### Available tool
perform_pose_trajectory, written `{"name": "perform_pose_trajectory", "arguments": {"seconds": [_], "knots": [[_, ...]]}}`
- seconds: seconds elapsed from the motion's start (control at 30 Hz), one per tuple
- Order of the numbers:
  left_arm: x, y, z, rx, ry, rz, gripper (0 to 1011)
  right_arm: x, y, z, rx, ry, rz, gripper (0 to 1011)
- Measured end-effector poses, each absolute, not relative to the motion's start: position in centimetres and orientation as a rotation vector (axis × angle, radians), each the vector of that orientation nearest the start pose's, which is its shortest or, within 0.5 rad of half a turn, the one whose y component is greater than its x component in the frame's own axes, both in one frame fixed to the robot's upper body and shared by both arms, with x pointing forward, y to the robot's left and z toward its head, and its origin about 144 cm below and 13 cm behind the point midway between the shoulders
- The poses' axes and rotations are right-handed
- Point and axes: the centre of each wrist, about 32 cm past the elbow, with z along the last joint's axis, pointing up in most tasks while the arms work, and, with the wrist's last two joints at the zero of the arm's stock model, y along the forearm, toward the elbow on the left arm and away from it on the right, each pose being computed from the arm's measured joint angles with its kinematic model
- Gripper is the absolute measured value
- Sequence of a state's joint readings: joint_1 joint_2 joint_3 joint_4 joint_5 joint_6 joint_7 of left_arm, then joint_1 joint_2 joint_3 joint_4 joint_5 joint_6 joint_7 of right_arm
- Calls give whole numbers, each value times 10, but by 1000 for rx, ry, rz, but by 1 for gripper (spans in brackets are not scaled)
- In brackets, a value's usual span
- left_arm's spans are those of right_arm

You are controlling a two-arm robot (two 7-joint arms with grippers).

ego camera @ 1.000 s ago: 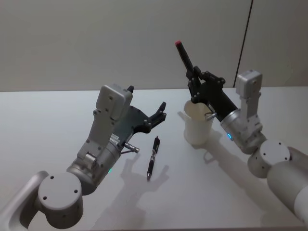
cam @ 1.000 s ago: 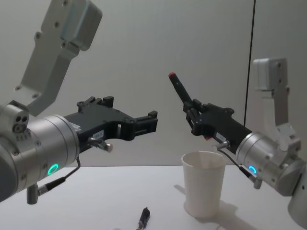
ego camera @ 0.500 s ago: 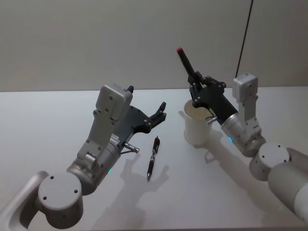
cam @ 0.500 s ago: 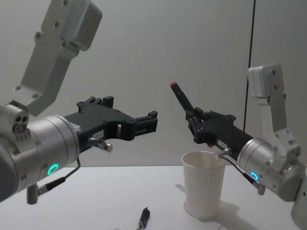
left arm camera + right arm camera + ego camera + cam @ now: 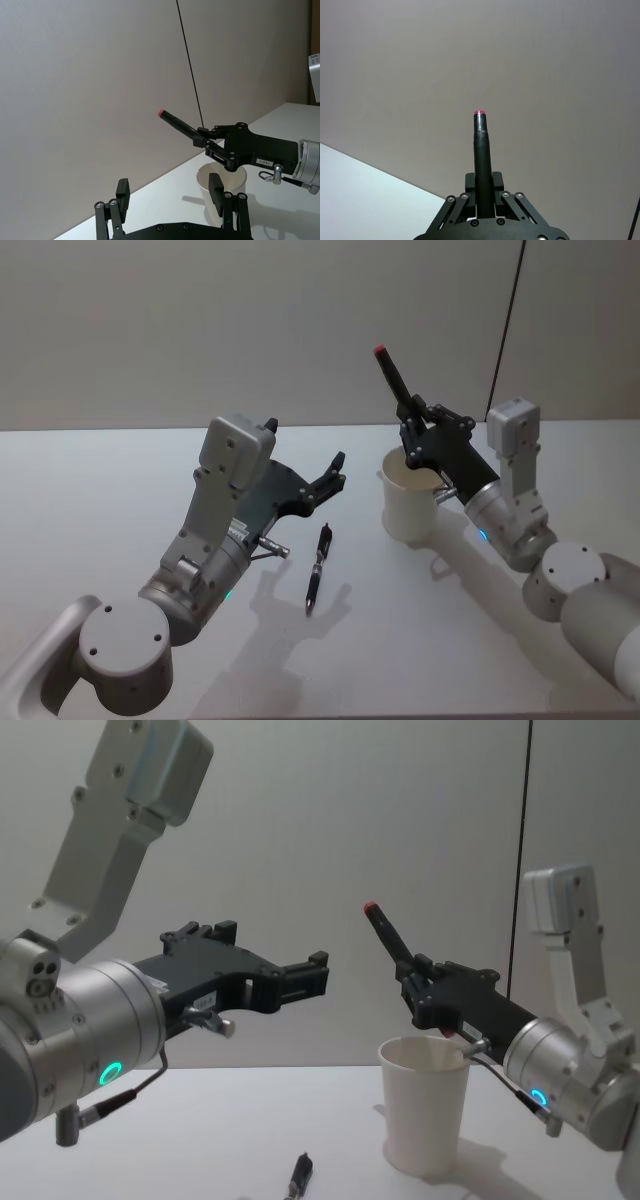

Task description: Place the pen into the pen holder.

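Nearest us, spare pen (image 5: 318,570) lies flat on the desk (image 5: 100,500). To its left the left gripper (image 5: 331,478) is raised, fingers apart. Farther right the cup (image 5: 408,510) stands upright. The right gripper (image 5: 416,432) is over its mouth, fingers clamped low on the pen (image 5: 392,378), red end up, tilted left. We judge the pen light, stiff, slick, and the paper cup easy to tip. Head view puts the pen over the mouth. Chest view gives height above the rim.

The pen (image 5: 393,378) is black with a red end; the pen holder (image 5: 408,514) is plain white (as is the worktop (image 5: 90,490)).
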State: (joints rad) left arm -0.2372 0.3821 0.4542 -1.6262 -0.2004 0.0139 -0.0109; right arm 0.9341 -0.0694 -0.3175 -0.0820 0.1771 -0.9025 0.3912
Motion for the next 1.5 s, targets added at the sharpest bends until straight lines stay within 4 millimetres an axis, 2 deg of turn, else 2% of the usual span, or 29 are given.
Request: {"name": "perform_pose_trajectory", "arguments": {"seconds": [0.1, 0.2, 0.33, 0.4, 0.43, 0.5, 0.53, 0.63, 0.73, 0.77, 0.87, 1.0, 1.5], "knots": [[492, 198, 1204, 61, -268, 1124, 1004, 633, -176, 1109, 174, -321, -1005, 208], [492, 198, 1204, 61, -268, 1124, 1004, 633, -176, 1108, 180, -315, -1002, 294], [492, 198, 1204, 61, -268, 1124, 1004, 632, -174, 1107, 187, -310, -999, 431], [492, 198, 1204, 61, -268, 1124, 1004, 631, -174, 1107, 189, -308, -997, 469], [492, 198, 1204, 61, -268, 1124, 1004, 631, -173, 1107, 190, -307, -996, 527], [492, 198, 1204, 61, -268, 1124, 1004, 631, -172, 1106, 193, -305, -995, 560], [492, 198, 1204, 61, -268, 1124, 1004, 631, -172, 1106, 195, -304, -993, 633], [492, 198, 1204, 61, -268, 1124, 1004, 631, -171, 1106, 198, -302, -991, 701], [492, 198, 1204, 61, -268, 1124, 1004, 630, -169, 1106, 202, -300, -988, 826], [492, 198, 1204, 61, -268, 1124, 1004, 630, -169, 1106, 203, -299, -987, 826], [492, 198, 1204, 61, -268, 1124, 1004, 630, -168, 1106, 208, -297, -986, 929], [492, 198, 1204, 61, -268, 1124, 1004, 630, -166, 1106, 213, -294, -986, 999], [492, 198, 1204, 61, -268, 1124, 1004, 641, -164, 1123, 238, -266, -1023, 1001]]}}
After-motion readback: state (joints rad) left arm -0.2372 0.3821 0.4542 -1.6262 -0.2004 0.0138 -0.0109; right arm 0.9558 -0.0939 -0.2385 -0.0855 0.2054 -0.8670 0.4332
